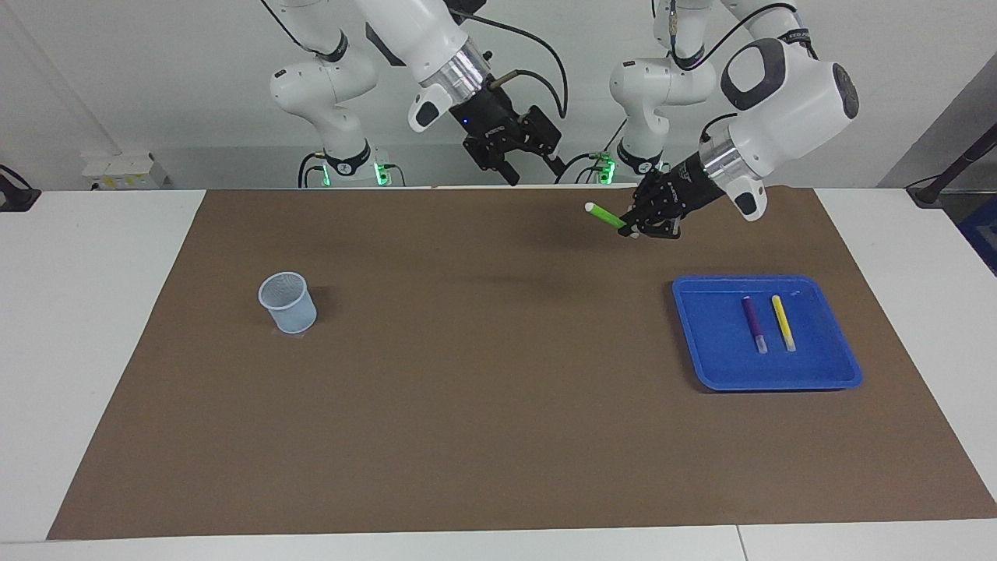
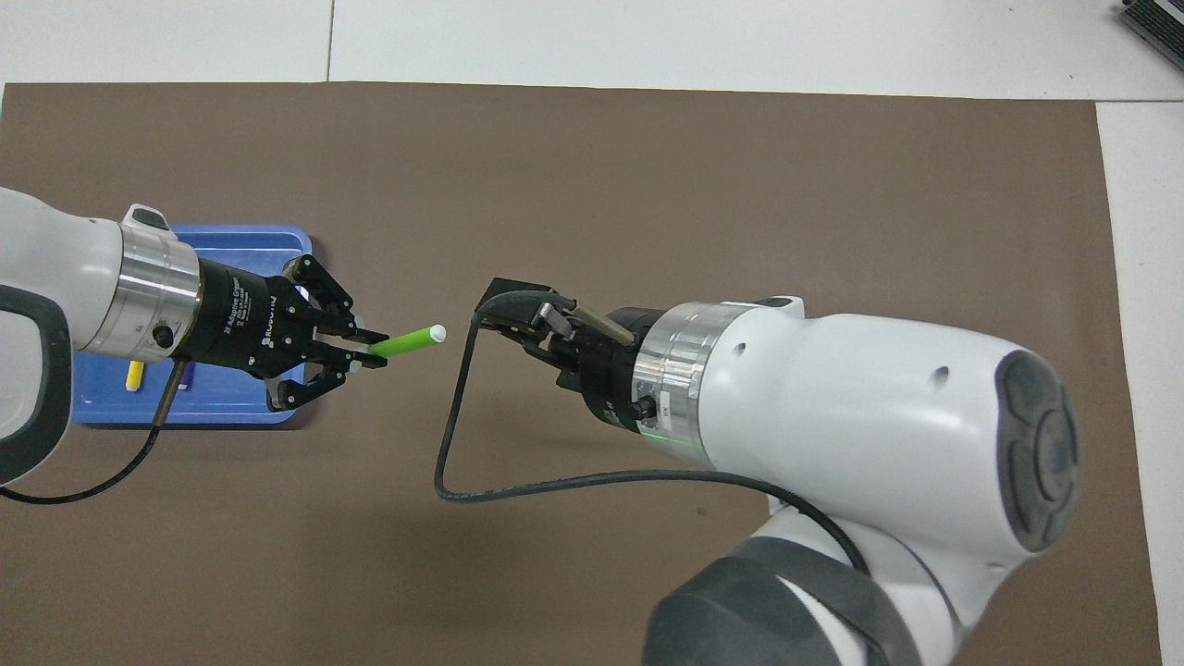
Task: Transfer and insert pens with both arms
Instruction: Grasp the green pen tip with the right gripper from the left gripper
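Purple pen shows whole facing; overhead, left arm covers it.

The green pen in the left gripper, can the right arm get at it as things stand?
Probably yes. The green pen sticks out of the left gripper toward the open right gripper, both over the mat, with nothing between them.

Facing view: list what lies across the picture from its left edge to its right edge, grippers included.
cup → right gripper → green pen → left gripper → purple pen → yellow pen, both pens in the blue tray.
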Controlling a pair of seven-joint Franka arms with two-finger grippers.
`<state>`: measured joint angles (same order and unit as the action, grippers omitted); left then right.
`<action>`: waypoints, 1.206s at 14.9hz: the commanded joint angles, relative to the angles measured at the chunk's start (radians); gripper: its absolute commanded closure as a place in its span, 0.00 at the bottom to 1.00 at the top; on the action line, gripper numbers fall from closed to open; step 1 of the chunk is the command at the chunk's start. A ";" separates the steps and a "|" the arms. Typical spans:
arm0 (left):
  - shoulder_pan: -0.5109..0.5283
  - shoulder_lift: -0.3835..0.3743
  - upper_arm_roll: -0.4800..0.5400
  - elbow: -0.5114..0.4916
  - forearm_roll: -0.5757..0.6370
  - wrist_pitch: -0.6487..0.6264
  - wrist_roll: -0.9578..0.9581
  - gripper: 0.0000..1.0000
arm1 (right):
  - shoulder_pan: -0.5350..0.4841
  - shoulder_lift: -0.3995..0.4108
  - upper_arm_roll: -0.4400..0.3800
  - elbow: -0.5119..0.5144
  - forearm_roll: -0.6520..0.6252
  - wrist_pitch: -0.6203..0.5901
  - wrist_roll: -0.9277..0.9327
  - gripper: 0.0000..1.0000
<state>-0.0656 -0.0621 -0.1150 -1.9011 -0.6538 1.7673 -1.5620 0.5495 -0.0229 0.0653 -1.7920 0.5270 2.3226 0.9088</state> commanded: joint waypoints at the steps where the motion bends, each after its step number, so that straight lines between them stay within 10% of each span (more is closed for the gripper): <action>1: -0.014 -0.038 0.014 -0.049 -0.029 0.023 -0.018 1.00 | 0.020 0.029 -0.005 -0.013 0.027 0.075 0.001 0.00; 12: -0.014 -0.044 0.014 -0.056 -0.049 0.015 -0.026 1.00 | 0.136 0.118 -0.001 -0.012 0.077 0.270 0.028 0.02; 18: -0.014 -0.044 0.014 -0.056 -0.049 0.006 -0.027 1.00 | 0.133 0.126 -0.001 -0.010 0.077 0.281 0.018 0.38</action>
<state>-0.0657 -0.0696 -0.1138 -1.9193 -0.6857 1.7677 -1.5738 0.6810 0.1010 0.0646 -1.7995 0.5797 2.5817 0.9297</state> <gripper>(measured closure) 0.828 0.256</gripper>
